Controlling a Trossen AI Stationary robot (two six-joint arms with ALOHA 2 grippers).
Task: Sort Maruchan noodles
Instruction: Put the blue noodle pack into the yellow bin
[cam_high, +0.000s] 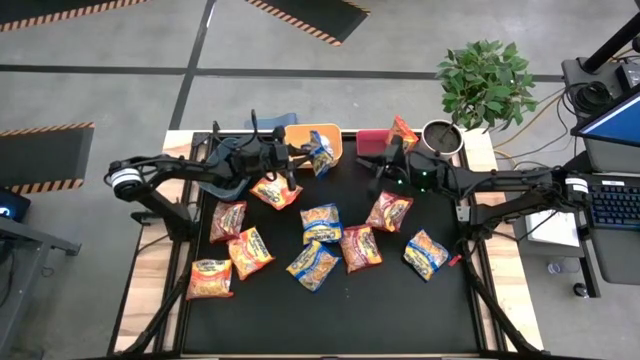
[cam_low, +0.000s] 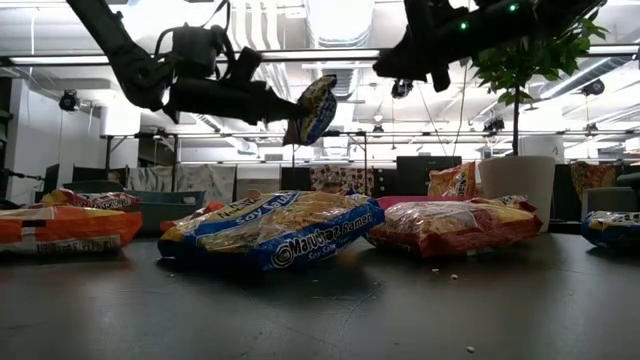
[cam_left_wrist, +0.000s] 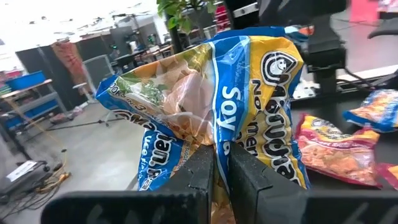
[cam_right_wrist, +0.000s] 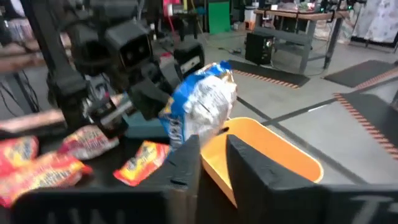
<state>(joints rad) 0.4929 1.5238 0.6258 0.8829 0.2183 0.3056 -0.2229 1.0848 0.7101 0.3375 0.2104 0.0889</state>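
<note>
My left gripper (cam_high: 303, 156) is shut on a blue-trimmed Maruchan packet (cam_high: 322, 152) and holds it in the air at the near rim of the orange bin (cam_high: 300, 133). The low view shows this packet (cam_low: 312, 110) well above the table. My right gripper (cam_high: 383, 160) hovers over the table's far middle with its fingers (cam_right_wrist: 186, 155) a little apart and nothing between them. Several more packets lie flat on the black mat, among them a blue-trimmed one (cam_high: 321, 222) and a red-trimmed one (cam_high: 388, 210). One orange packet (cam_high: 403, 130) leans by the red bin (cam_high: 372, 138). My left gripper pinches the blue-trimmed packet between its two fingers (cam_left_wrist: 199, 171) at one crumpled end (cam_left_wrist: 221, 146). The fingers come roughly level from the table's left. The packet is lifted clear and sticks out beyond the fingertips, tilted upward.
A row of bins stands along the far edge: blue (cam_high: 283, 120), orange and red. A metal pot (cam_high: 440, 137) with a green plant sits at the far right corner. The mat's near strip (cam_high: 330, 320) holds no packets. The two grippers are close together.
</note>
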